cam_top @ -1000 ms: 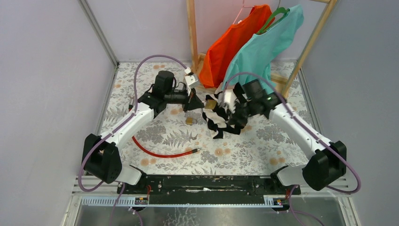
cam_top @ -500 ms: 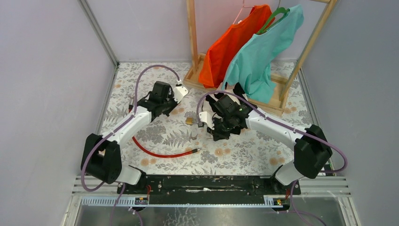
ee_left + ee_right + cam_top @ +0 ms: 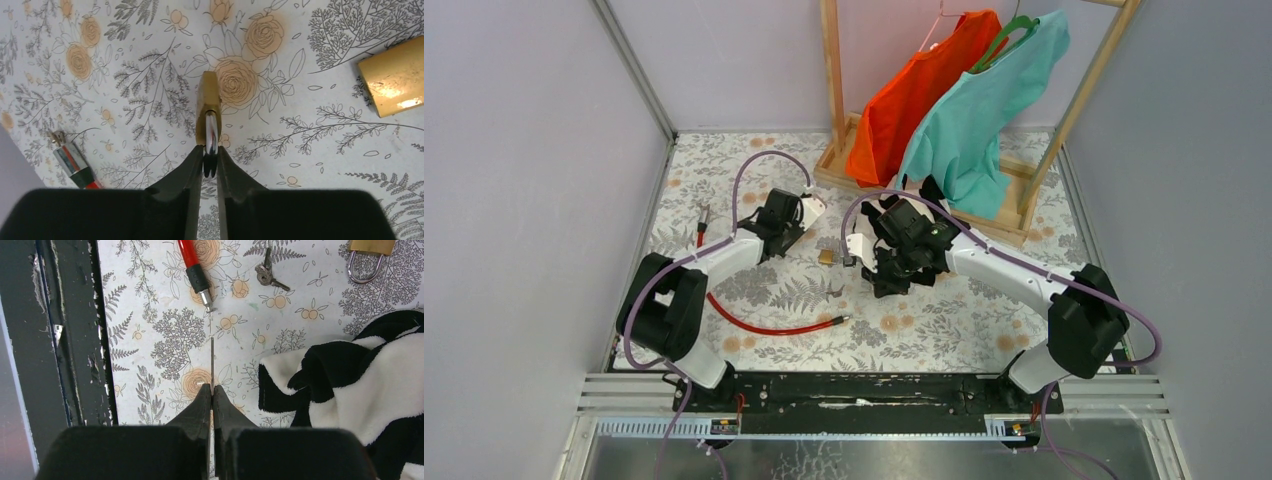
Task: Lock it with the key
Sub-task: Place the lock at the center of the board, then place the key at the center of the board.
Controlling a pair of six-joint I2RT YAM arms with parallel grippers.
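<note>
In the left wrist view a brass padlock (image 3: 208, 102) lies edge-on on the flowered tabletop. Its steel shackle (image 3: 212, 134) sits between the tips of my left gripper (image 3: 210, 152), which pinches it with only a thin slit lower down. A second brass lock (image 3: 395, 75) lies to the right of it; it also shows by its shackle (image 3: 365, 267) in the right wrist view. My right gripper (image 3: 212, 392) is shut on the key (image 3: 212, 362), a thin grey blade seen edge-on, sticking out past the tips. In the top view both grippers hang low near the brass lock (image 3: 827, 257).
A small bunch of spare keys (image 3: 267, 274) and the metal tip of a red cable (image 3: 196, 270) lie ahead of the right gripper. A black-and-white plush cloth (image 3: 360, 380) lies to its right, the black base rail (image 3: 75, 340) to its left. A wooden rack (image 3: 834, 162) holds orange and teal garments.
A second ago both grippers met high up at a brass lock with the plush cloth lying below. Both have dropped and parted. The left arm has dropped further.
</note>
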